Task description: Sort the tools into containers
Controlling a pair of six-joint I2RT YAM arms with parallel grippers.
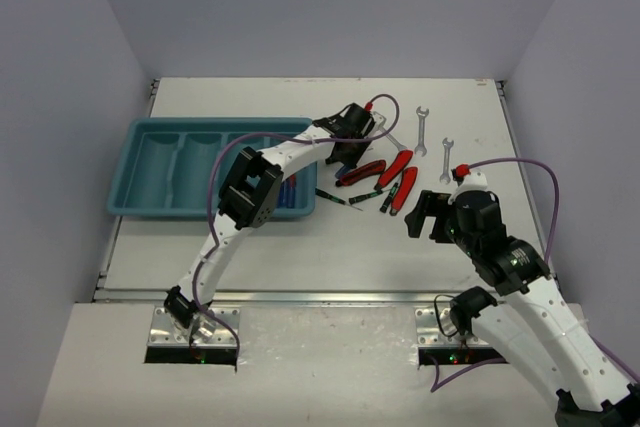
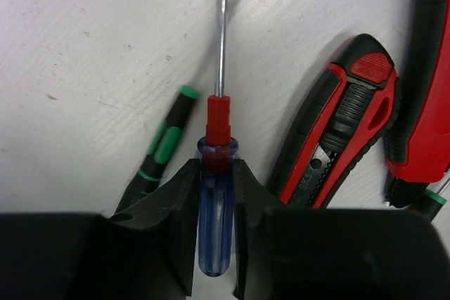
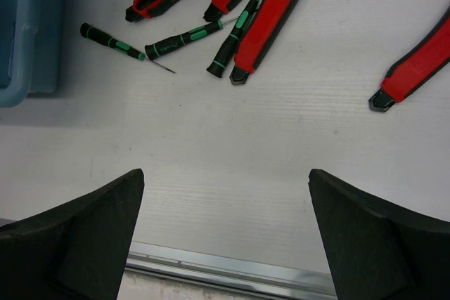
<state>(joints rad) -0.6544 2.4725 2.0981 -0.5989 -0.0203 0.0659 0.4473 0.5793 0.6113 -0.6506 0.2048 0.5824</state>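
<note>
The right gripper (image 3: 225, 173) hangs nearest, over bare table (image 3: 232, 124) beside the front edge, jaws wide apart. Farther out, the left arm stretches past the tray (image 1: 160, 211). The left gripper (image 2: 216, 166) is clamped on the blue-handled screwdriver (image 2: 216, 244), which lies tight between a black-and-green screwdriver (image 2: 165, 147) and a red knife (image 2: 337, 138).

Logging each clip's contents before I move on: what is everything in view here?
tray: one, teal, compartmented, table's far left.
blue-handled screwdriver: one, blue with red collar, far side of the pile.
black-and-green screwdrivers: three, near side of the pile.
utility knives: several, red and black, from beside the blue-handled screwdriver to the pile's right.
wrenches: two clear, silver, beyond the pile; a possible third half hidden.
table: one, white.
left gripper: black, closed on the blue-handled screwdriver.
right gripper: black, open over bare table.
</note>
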